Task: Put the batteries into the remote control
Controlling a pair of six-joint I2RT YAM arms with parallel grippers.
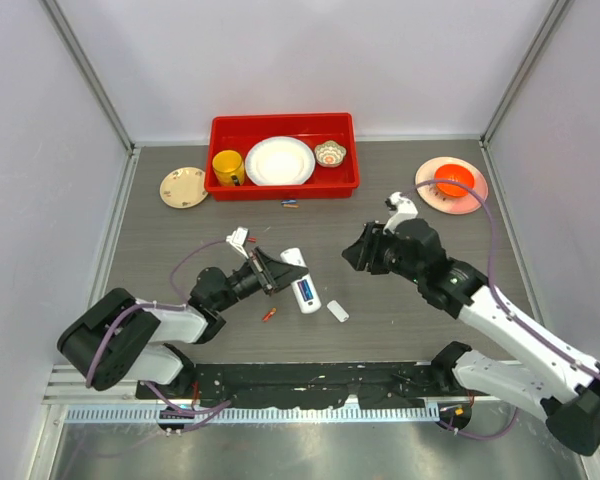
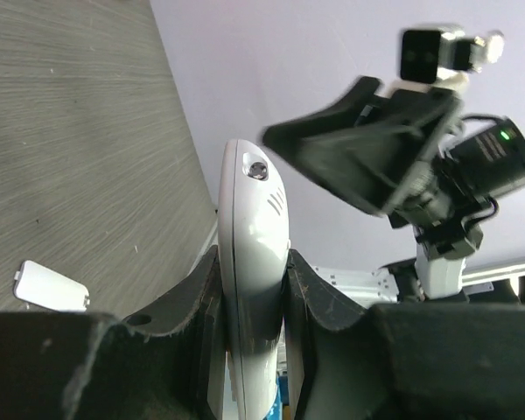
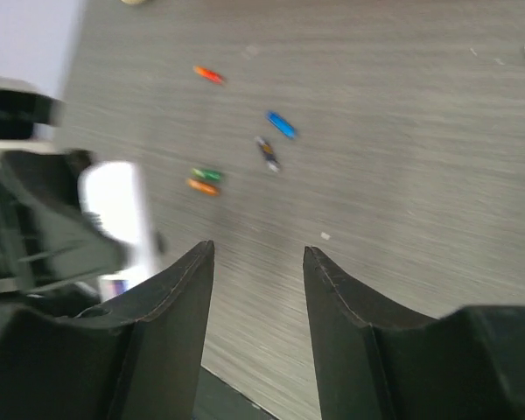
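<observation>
My left pincer [image 1: 272, 271] is clamped tight on the remote [image 2: 254, 254], near the middle of the table [image 1: 410, 320]. My right pincer [image 3: 258, 262] hangs with its fingers apart, nothing between them. The batteries [image 3: 281, 124] lie scattered loose on the table. I make it five or so, but that view is blurred.

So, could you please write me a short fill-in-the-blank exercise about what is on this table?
The left claw is clamped on the ____.
The right claw hangs open, holding ____.
The yellow mug stands inside the ____ bin.
The orange bowl sits on a ____ plate.
Missing words: remote control; nothing; red; pink.
</observation>
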